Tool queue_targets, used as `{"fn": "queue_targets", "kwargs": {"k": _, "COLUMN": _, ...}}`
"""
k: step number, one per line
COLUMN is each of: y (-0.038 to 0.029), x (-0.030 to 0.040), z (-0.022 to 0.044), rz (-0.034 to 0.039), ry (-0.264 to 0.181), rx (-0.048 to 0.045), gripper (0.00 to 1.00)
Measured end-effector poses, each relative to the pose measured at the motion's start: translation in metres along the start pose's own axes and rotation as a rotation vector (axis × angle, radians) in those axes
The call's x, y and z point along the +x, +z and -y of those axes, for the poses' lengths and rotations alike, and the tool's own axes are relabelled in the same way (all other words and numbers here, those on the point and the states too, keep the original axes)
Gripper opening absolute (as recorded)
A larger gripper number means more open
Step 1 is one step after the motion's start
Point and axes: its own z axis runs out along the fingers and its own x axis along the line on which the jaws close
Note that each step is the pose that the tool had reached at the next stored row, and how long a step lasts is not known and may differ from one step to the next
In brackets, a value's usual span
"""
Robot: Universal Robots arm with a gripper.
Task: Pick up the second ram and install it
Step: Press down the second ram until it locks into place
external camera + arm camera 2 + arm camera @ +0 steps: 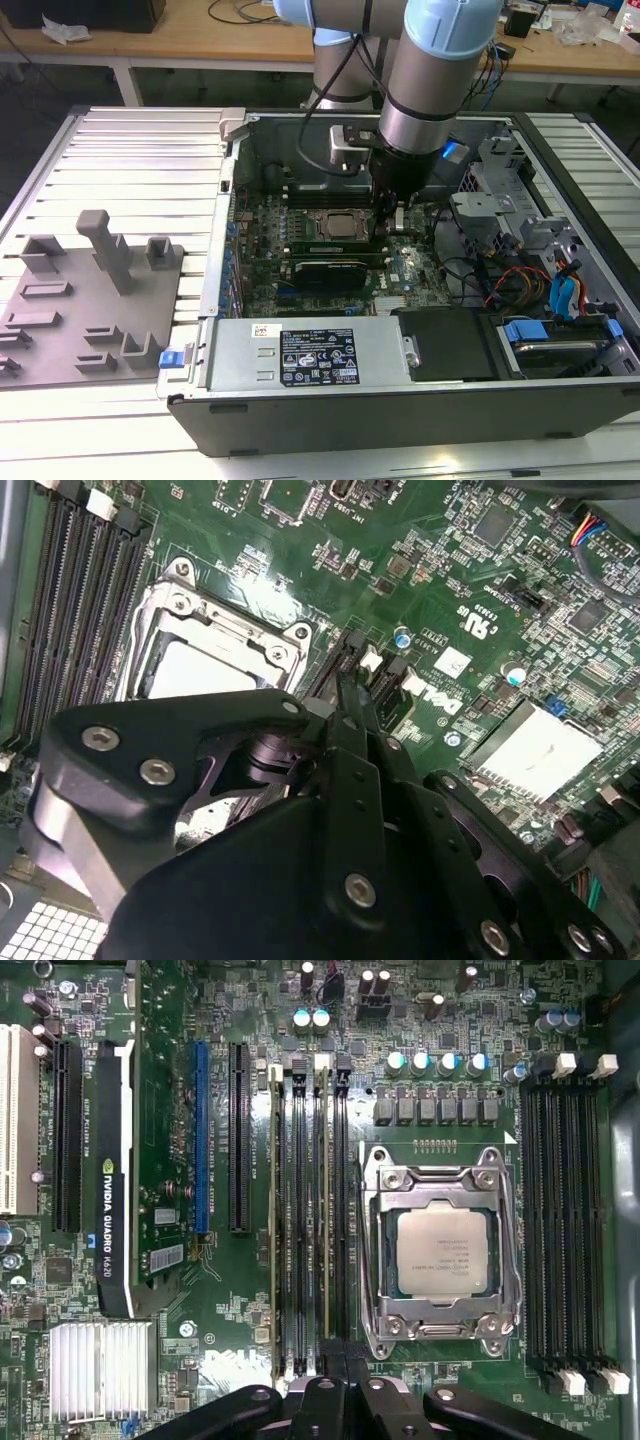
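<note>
The second ram (325,1210), a long thin green stick, appears edge-on to us in the first wrist view. It stands in one of the narrow memory slots just beside the square processor socket (443,1250), between two empty dark slots. Another stick (275,1220) stands in a slot on the far side from the socket. Whether the second ram is fully seated or only resting in its slot, we cannot tell.

The gripper (337,1390) is low over the motherboard (200,1350), at one end of this group of slots. In the second wrist view the gripper (347,705) has its jaws drawn narrow, almost together. We cannot make out whether they pinch the stick's end or only press on it.

In the exterior view the arm (430,90) reaches straight down into the open computer case (400,395). The case lies on its side on a ribbed metal surface (130,150).

We judge the main risk to be uneven seating. Pressure at one end alone could leave the far end high, with its latch unclosed. If the stick sits slightly off the slot's line, pushing down could bend it or strain the slot. The neighbouring slots lie very close, so a small sideways drift could catch a latch or the socket's metal frame.
</note>
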Motion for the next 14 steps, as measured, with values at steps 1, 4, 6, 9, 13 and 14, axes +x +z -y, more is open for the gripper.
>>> {"fn": "queue_targets", "kwargs": {"k": 1, "y": -0.0044, "x": -0.0001, "z": -0.0003, "rz": -0.0002, "ry": 0.000, "rx": 0.0000, "gripper": 0.11}}
{"fn": "queue_targets", "kwargs": {"k": 4, "y": -0.0178, "x": -0.0004, "z": -0.0009, "rz": -0.0008, "ry": 0.000, "rx": -0.0001, "gripper": 0.11}}
{"fn": "queue_targets", "kwargs": {"k": 6, "y": -0.0184, "x": -0.0005, "z": -0.0009, "rz": -0.0005, "ry": 0.000, "rx": 0.0000, "gripper": 0.11}}
{"fn": "queue_targets", "kwargs": {"k": 9, "y": -0.0184, "x": -0.0003, "z": -0.0046, "rz": -0.0010, "ry": 0.000, "rx": -0.0002, "gripper": 0.11}}
{"fn": "queue_targets", "kwargs": {"k": 13, "y": -0.0171, "x": -0.0001, "z": -0.0267, "rz": -0.0007, "ry": 0.000, "rx": 0.0007, "gripper": 0.11}}
{"fn": "queue_targets", "kwargs": {"k": 14, "y": -0.0168, "x": 0.0000, "z": -0.0346, "rz": -0.0009, "ry": 0.000, "rx": 0.0012, "gripper": 0.11}}
